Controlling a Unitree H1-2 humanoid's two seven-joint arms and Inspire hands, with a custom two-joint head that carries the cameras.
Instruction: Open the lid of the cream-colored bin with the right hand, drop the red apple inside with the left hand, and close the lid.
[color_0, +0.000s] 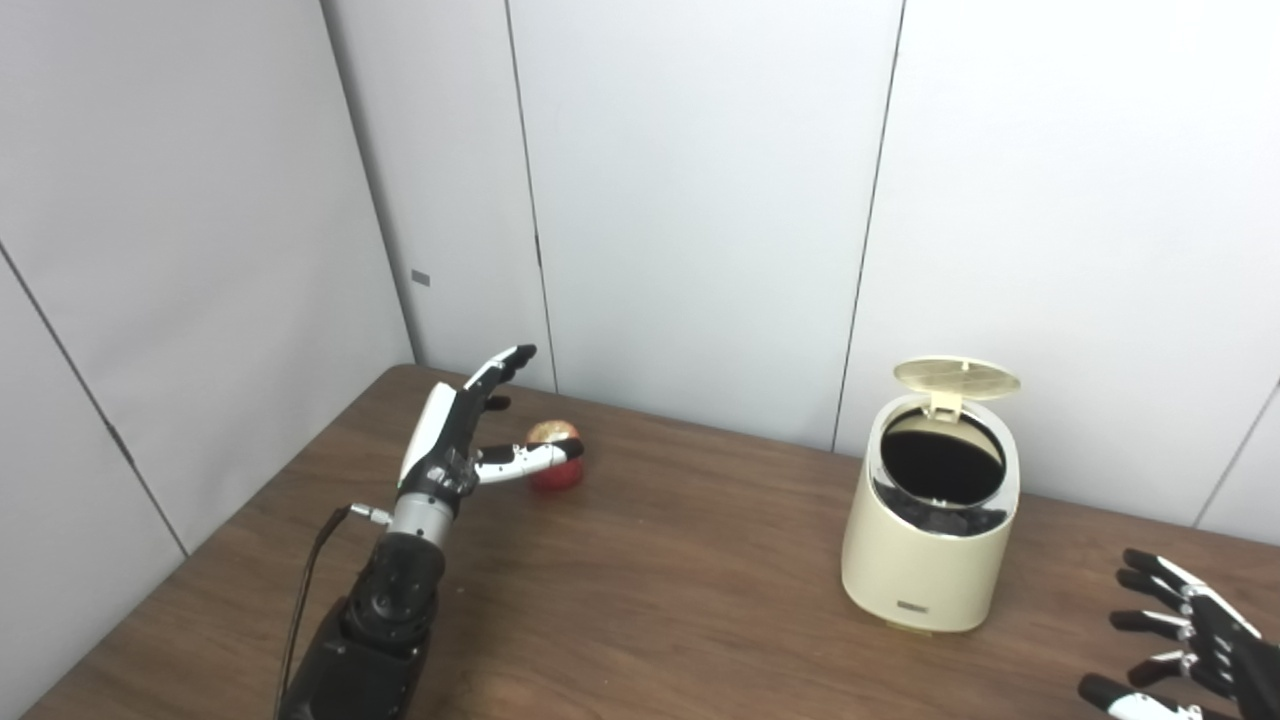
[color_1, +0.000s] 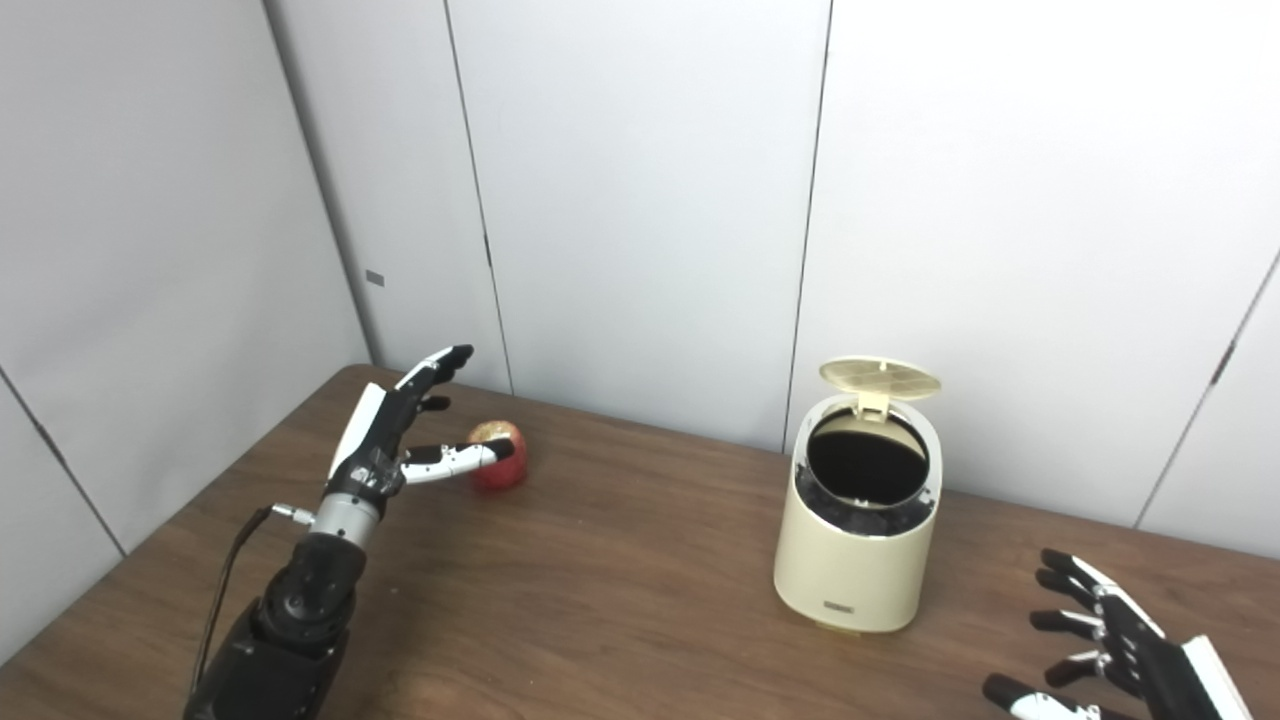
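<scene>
The cream-colored bin (color_0: 930, 560) stands on the right part of the wooden table, its round lid (color_0: 957, 376) tipped up at the back and the dark inside showing. A red apple (color_0: 555, 462) rests on the table at the back left. My left hand (color_0: 465, 430) is open just left of the apple, fingers stretched upward and the thumb reaching across the apple's front; whether it touches is unclear. My right hand (color_1: 1110, 640) is open with fingers spread, low at the right edge, well clear of the bin.
The brown table (color_0: 650, 600) meets grey wall panels (color_0: 700, 200) at its back and left edges. A black cable (color_0: 305, 590) runs along my left forearm. Bare wood lies between the apple and the bin.
</scene>
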